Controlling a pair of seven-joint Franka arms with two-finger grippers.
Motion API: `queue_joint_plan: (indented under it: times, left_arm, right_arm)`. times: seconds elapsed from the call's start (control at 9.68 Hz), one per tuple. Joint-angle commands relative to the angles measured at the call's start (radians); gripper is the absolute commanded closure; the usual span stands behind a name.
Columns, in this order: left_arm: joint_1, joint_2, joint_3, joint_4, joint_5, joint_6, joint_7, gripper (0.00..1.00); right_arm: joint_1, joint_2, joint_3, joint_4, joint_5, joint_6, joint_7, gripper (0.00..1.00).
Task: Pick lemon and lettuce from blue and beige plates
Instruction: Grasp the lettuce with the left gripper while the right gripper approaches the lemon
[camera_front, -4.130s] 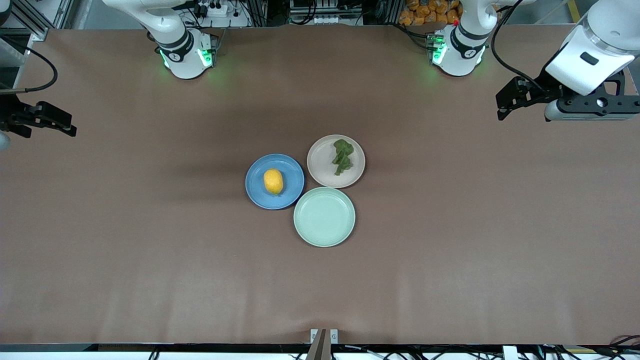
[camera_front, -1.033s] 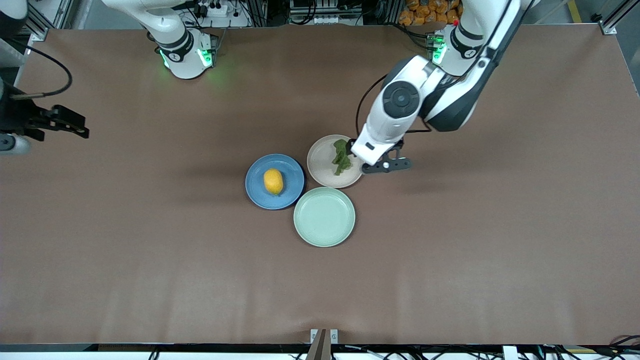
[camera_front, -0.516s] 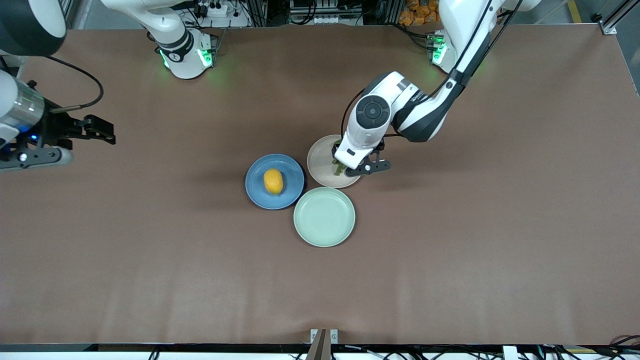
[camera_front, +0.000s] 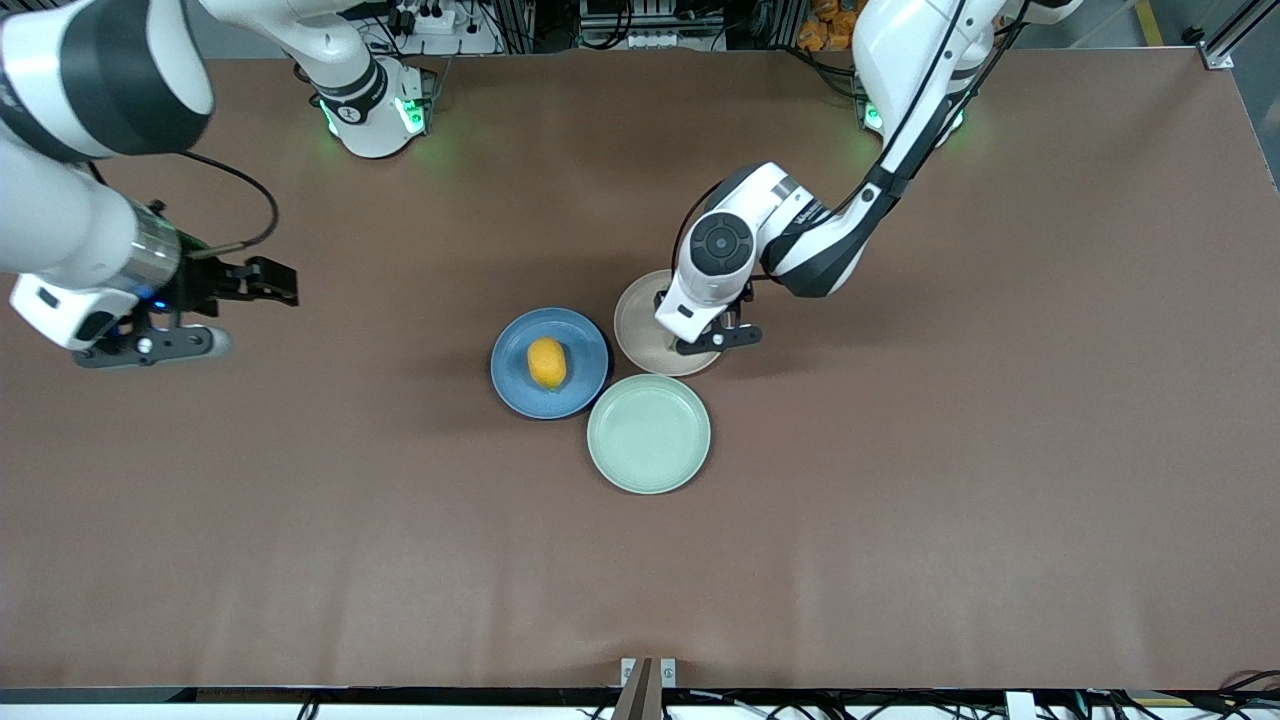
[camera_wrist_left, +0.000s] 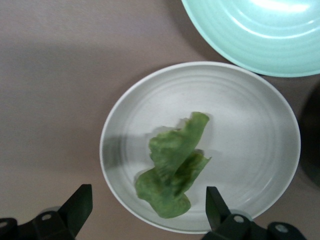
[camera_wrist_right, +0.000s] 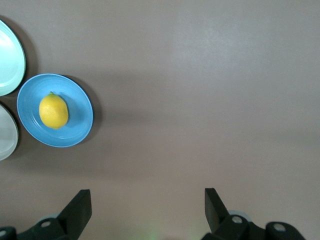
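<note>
A yellow lemon (camera_front: 546, 362) lies on the blue plate (camera_front: 585, 340) mid-table. Beside it, toward the left arm's end, is the beige plate (camera_front: 633, 322). The left arm's hand covers the lettuce in the front view. In the left wrist view the green lettuce (camera_wrist_left: 175, 165) lies on the beige plate (camera_wrist_left: 250, 125), and my left gripper (camera_wrist_left: 148, 205) hangs open over it, a finger on each side, not touching. My right gripper (camera_front: 283, 283) is open and empty over bare table toward the right arm's end. Its wrist view shows the lemon (camera_wrist_right: 53, 111) on the blue plate (camera_wrist_right: 80, 120) well away from the fingers.
An empty pale green plate (camera_front: 648, 433) sits nearer the front camera, touching both other plates. The brown table (camera_front: 900, 500) stretches wide around the plates. Both arm bases stand along the edge farthest from the front camera.
The left hand has moved over the beige plate and now hides the lettuce in the front view. The right arm has swung from the table's end toward the blue plate.
</note>
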Motion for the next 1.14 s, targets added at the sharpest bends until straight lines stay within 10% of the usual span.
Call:
queue_joint_plan:
  times: [0.0,0.62,0.72,0.83,1.03]
  left_arm:
    - [-0.022,0.04,0.004,0.04,0.032,-0.001,-0.034,0.0]
    - [-0.06,0.113,0.018,0.057,0.033,-0.001,-0.031,0.0]
    - [-0.065,0.117,0.02,0.063,0.079,-0.001,-0.036,0.3]
    - [-0.066,0.118,0.02,0.063,0.106,-0.001,-0.037,0.93]
    - [-0.066,0.118,0.02,0.065,0.108,-0.001,-0.037,1.0]
  right_arm:
    - [0.038,0.049,-0.004,0.012,0.012,0.034,0.055,0.0]
    - [0.158,0.155,-0.004,0.01,0.033,0.175,0.194,0.0]
    - [0.176,0.176,-0.004,0.01,0.033,0.207,0.224,0.0]
    - [0.203,0.195,-0.004,0.006,0.033,0.241,0.244,0.0]
    - [0.236,0.209,-0.004,-0.045,0.033,0.356,0.262,0.0]
